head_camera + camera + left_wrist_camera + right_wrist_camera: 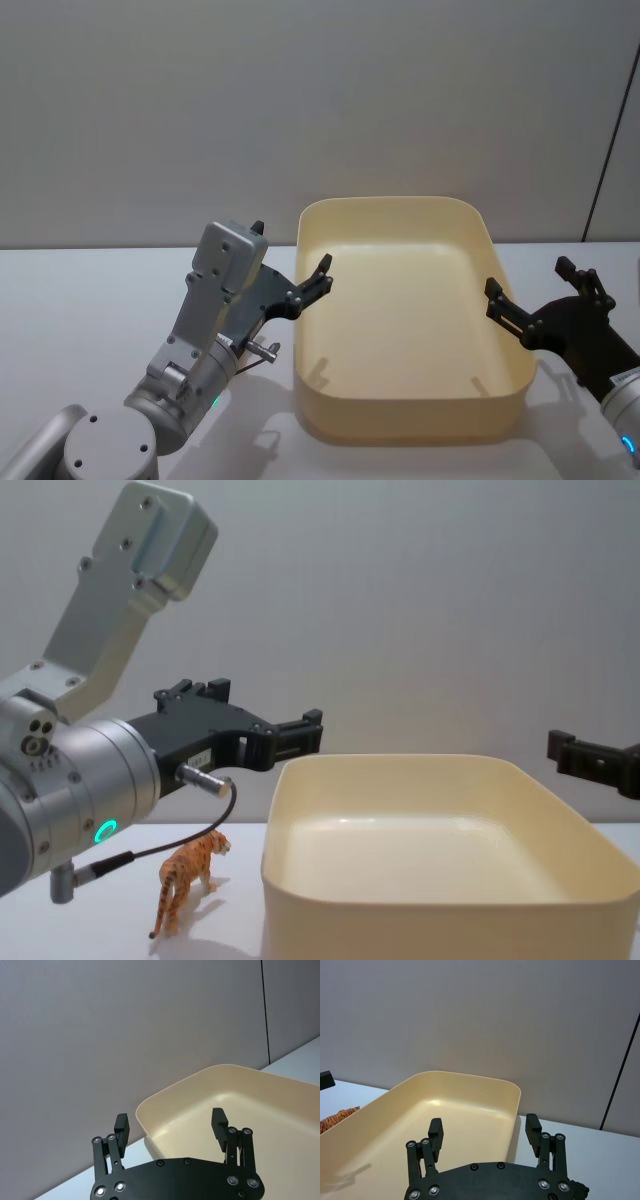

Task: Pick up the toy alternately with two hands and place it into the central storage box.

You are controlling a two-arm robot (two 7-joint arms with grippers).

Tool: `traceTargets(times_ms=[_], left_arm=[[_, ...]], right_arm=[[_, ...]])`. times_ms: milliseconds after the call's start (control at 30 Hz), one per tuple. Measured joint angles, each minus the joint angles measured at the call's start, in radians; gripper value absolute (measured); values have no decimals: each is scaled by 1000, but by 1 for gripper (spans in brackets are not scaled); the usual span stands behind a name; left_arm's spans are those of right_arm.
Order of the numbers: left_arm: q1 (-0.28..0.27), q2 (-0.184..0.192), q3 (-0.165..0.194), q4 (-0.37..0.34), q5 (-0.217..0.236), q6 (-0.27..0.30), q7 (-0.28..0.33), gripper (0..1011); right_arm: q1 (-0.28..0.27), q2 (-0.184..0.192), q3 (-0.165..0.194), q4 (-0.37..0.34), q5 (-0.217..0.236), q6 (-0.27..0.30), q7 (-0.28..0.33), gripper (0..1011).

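The toy, a small orange striped tiger (190, 873), stands on the white table left of the central storage box (440, 925), beneath my left arm; a part of the tiger (337, 1117) also shows past the box's wall. My left gripper (292, 247) hovers open and holds nothing at the box's left rim (180, 1085), above the tiger. My right gripper (527, 276) hangs open at the right rim (470, 1076), also holding nothing. The cream-yellow box (400, 204) has nothing inside. In each wrist view the fingers (121, 1124) (532, 1125) stand wide apart.
A white table (80, 320) stretches left and right of the box. A plain grey wall (300, 100) rises close behind it. A black cable (170, 848) loops from the left wrist just above the tiger.
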Motion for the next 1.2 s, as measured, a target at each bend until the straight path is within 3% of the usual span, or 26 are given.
traceTargets(times_ms=[1200], left_arm=[[0, 0, 0, 0, 0, 0, 0, 1001]], right_arm=[[0, 0, 0, 0, 0, 0, 0, 1001]])
